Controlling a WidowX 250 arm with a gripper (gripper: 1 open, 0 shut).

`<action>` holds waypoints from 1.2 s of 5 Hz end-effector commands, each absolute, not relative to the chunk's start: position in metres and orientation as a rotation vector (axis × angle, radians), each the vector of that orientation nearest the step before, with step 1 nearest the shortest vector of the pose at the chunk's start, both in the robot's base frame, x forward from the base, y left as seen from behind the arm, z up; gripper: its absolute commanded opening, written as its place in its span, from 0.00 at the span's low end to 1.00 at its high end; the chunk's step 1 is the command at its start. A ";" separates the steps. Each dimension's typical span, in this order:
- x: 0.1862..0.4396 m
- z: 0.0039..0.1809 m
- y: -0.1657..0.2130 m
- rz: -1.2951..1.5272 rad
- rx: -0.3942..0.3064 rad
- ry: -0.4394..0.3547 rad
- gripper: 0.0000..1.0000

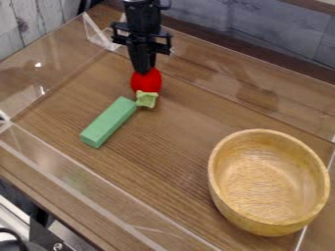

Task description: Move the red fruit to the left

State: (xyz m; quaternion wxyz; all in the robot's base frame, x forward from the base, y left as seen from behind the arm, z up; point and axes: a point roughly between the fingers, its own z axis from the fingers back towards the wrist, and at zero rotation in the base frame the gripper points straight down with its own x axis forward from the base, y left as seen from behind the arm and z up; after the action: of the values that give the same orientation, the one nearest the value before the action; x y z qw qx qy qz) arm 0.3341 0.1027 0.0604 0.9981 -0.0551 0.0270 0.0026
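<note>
A single fixed view covers the scene; no second view is provided, so no overlap applies. The camera is mounted above and in front of the wooden table (197, 108), looking obliquely down across it toward the grey plank wall (281, 34) at the rear. The table edges run diagonally through the frame, so the camera faces it at an angle rather than square-on. Range is moderate: most of the working surface fits, the near transparent rim (78, 181) crosses the lower left, and the arm (141, 25) at the far side is cut off by the top edge.
</note>
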 end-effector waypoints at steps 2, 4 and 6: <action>0.345 0.094 0.080 0.051 -0.111 -0.024 0.00; 0.338 0.092 0.089 -0.096 -0.139 0.002 0.00; 0.325 0.108 0.085 -0.054 -0.178 0.009 0.00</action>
State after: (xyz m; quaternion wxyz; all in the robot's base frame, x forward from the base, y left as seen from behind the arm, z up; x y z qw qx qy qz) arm 0.3207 0.0809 0.0832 0.9936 -0.1023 0.0406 -0.0269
